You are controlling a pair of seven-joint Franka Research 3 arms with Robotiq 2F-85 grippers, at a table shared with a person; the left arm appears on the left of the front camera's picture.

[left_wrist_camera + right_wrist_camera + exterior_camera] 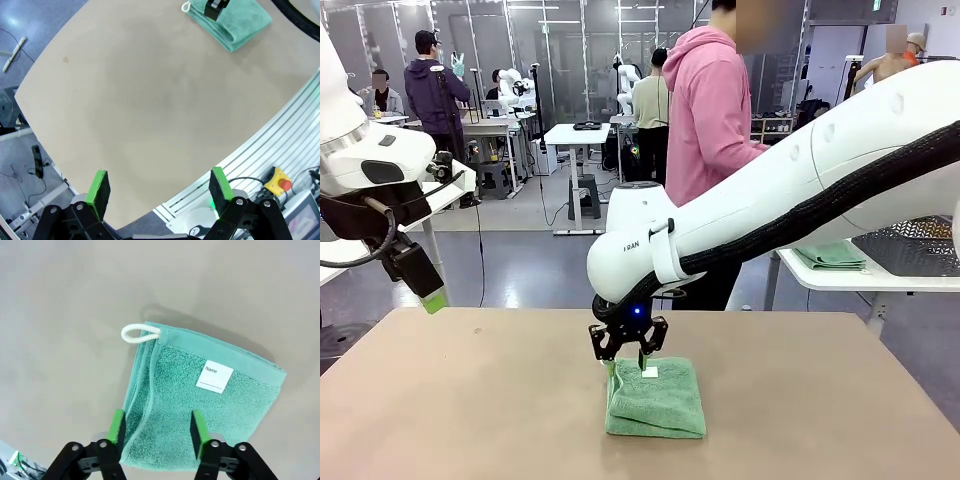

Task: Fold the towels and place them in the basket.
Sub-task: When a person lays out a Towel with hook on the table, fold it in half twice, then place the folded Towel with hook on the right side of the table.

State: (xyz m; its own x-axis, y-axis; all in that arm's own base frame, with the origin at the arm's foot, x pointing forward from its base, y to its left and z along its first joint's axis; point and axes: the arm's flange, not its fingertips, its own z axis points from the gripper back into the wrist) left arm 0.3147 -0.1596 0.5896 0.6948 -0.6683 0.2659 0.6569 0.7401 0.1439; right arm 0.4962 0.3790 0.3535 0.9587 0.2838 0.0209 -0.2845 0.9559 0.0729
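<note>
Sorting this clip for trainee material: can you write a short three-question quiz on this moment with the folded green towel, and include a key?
1. True or false: the mint green towel lies folded on the tan table.
2. The right gripper stands directly above: A) the towel, B) bare tabletop, C) a person's hand.
3. Fill in: the left gripper is ___, with nothing between its fingers.
Key: 1 true; 2 A; 3 open.
</note>
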